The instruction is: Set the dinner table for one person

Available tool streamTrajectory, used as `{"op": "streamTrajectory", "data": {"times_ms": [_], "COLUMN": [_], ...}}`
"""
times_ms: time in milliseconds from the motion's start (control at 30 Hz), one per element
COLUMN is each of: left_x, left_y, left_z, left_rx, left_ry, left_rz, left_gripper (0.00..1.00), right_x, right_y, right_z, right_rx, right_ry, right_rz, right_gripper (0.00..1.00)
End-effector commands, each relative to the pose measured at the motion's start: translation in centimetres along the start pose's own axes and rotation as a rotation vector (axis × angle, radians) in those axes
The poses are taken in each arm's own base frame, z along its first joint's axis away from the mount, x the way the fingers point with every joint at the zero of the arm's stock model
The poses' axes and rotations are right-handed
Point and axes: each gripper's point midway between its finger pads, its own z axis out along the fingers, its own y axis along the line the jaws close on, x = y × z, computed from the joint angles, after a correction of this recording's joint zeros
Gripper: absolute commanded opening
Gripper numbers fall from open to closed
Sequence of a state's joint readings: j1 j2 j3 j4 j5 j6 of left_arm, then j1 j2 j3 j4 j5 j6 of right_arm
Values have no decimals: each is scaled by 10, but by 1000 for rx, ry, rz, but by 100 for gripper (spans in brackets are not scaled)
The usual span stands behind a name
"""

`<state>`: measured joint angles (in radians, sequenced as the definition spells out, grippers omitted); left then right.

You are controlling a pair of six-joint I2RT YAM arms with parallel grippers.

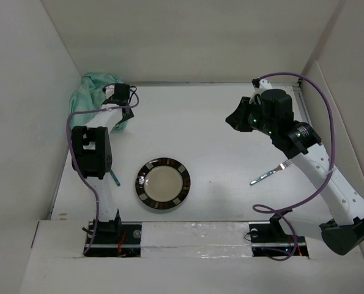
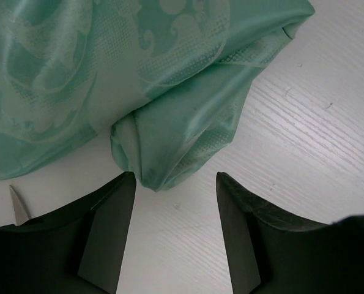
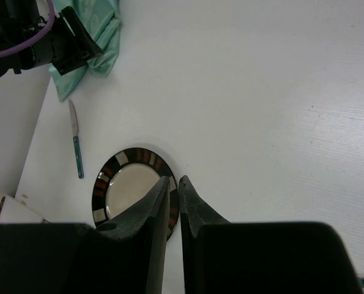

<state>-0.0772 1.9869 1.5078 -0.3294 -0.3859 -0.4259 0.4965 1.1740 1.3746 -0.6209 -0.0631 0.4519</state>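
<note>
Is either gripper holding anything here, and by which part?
Nothing is held. The left gripper is open over a fold of the green cloth, not clamped on it. The right gripper is shut and empty.

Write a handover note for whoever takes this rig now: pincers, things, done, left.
Left pincer: open, at a fold of the crumpled green cloth in the far left corner, not gripping.
Right pincer: shut, empty, above the table.
Plate lies near the front edge, knife to its left, fork well to its right.
Done: nothing looks arranged yet.
Left: probably spread the cloth, then set plate and cutlery.
</note>
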Motion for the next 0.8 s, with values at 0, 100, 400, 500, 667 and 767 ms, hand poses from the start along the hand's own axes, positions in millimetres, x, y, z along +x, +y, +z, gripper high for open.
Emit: {"op": "streamTrajectory", "data": {"times_ms": [0,100,400,500,667,767], "left_x": [-20,-21,-23,-25,-25,-20], "left_y": [11,14,-5,-22,-111,-167], "left_z": [0,12,33,26,-28,-76], "left_rx": [-42,-41,-12,38,377,590], "left_ry": [-71,-59,-26,-24,-47,-66], "left_rz": [-9,-27,-5,6,30,48], "left_gripper": [52,52,24,0,0,0], "right_x": [-4,-1,3,4,6,3], "right_y": [1,0,-2,-3,-4,-4], "right_z": [3,4,2,2,6,12], "right_rx": [-8,-6,1,1,5,8], "right_ry": [-8,8,22,22,21,20], "right_rz": [-8,-11,-10,-9,-3,2], "right_gripper": [17,18,17,17,17,17]}}
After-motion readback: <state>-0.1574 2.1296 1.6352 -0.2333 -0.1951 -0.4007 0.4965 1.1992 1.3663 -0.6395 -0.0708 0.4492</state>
